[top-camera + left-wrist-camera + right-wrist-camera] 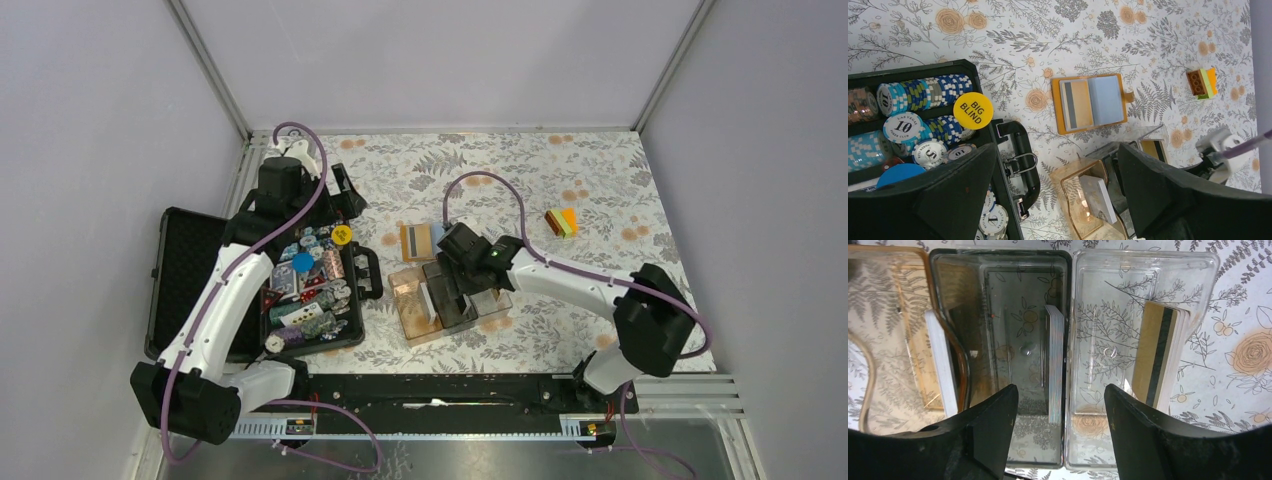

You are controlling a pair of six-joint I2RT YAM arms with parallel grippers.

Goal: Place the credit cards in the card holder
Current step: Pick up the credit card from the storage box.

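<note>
The orange card holder [417, 240] lies open on the floral cloth, and in the left wrist view [1090, 102] it holds a gold striped card and a pale blue card. In front of it stands a three-part tray [450, 300]. Its amber bin holds a white card stack [943, 365], its dark bin a stack of cards on edge [1055, 365], and its clear bin a gold card with a black stripe [1158, 355]. My right gripper [1060, 405] hangs open and empty just above the dark bin [465, 288]. My left gripper [1057, 165] is open and empty, held high near the black case's far end [343, 192].
An open black case [190, 280] full of poker chips [310, 285] lies at the left, with a yellow "BIG BLIND" chip [973, 111] on top. A small stack of toy bricks [561, 222] sits at the right. Metal frame posts and grey walls enclose the table.
</note>
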